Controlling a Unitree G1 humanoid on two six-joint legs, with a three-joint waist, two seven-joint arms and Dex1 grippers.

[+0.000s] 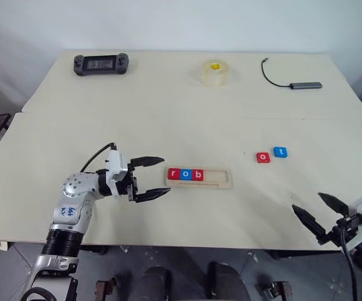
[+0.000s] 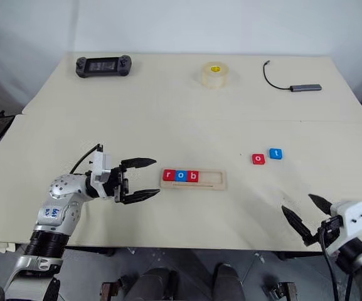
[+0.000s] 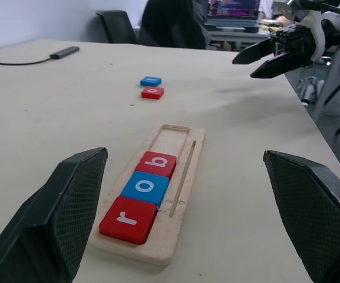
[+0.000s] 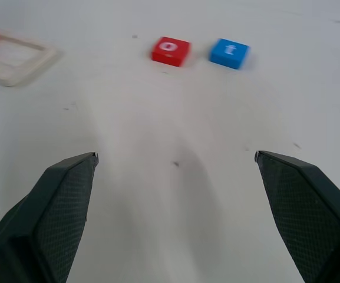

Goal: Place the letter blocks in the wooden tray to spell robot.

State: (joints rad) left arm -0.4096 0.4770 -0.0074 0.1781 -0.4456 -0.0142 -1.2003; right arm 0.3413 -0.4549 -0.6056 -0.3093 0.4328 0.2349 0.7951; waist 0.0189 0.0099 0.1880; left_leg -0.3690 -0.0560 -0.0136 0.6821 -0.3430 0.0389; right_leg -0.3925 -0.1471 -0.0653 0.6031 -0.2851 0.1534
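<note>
1. The tray lies near the middle of the counter, holding three blocks at its left end: red r, blue o, red b. Its right part is bare.
2. A red o block and a blue t block sit side by side on the counter, well right of the tray.
3. The left gripper hovers just left of the tray, fingers spread, holding nothing.
4. The right gripper is near the counter's front right edge, fingers wide apart and empty.
5. At the far edge lie a handheld console, a tape roll and a cabled hub.
</note>
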